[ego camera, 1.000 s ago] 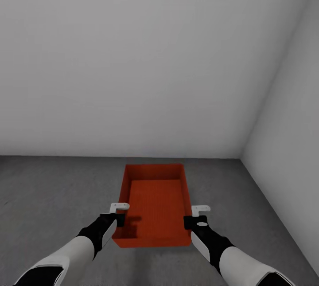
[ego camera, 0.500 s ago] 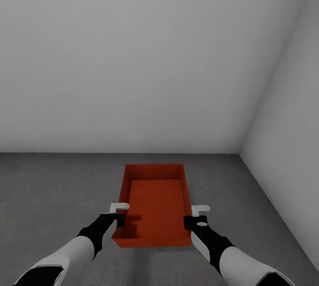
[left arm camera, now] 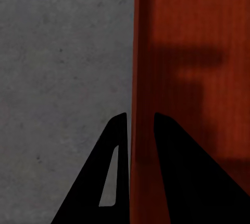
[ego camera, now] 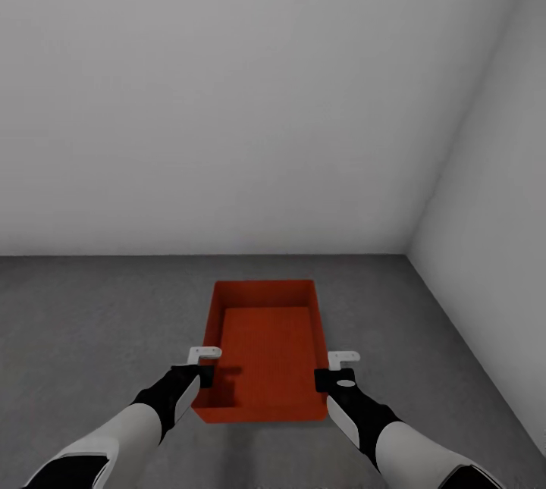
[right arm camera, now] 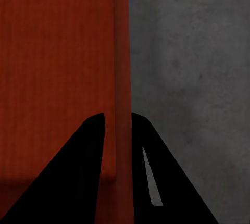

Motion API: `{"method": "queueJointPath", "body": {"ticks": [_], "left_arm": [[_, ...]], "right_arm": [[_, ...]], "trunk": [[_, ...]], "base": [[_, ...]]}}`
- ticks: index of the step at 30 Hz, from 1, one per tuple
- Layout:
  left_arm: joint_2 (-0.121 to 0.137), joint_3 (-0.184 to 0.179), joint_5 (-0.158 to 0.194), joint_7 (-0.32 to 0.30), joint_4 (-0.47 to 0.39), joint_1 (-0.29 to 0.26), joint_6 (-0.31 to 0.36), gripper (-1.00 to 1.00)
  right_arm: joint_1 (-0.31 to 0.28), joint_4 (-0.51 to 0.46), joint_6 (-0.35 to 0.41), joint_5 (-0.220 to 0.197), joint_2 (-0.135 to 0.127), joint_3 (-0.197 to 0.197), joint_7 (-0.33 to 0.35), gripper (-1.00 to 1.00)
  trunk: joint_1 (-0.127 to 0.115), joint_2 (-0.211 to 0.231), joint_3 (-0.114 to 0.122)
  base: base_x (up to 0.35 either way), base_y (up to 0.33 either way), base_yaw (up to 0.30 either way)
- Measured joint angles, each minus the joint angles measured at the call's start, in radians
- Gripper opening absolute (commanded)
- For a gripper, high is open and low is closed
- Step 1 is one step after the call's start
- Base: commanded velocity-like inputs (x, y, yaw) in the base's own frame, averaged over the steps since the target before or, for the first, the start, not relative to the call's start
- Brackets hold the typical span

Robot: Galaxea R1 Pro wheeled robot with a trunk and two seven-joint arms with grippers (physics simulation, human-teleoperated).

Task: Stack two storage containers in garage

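Plain pale grey walls (ego camera: 250,95) meet in a corner at about 2 o'clock. Below them spreads the floor (ego camera: 91,322), dark grey, rough, speckled concrete, open at 9 and 3 o'clock of the load. One storage container (ego camera: 265,345), an orange-red straight-walled rectangular bin without a lid, hangs at 6 o'clock, held between both arms. The left pincer (left arm camera: 139,130) is clamped on its left wall; the right pincer (right arm camera: 117,130) grips its right wall.
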Motion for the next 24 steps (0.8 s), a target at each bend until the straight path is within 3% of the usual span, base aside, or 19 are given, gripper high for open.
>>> {"method": "queueJointPath", "body": {"ticks": [24], "left_arm": [[0.000,0.001,-0.003,-0.001,-0.002,0.000,-0.008,-1.00]], "right_arm": [[0.000,0.002,-0.011,0.000,0.000,0.001,0.000,-1.00]], "trunk": [[0.000,0.000,-0.020]], "base": [[0.000,0.000,-0.002]]}}
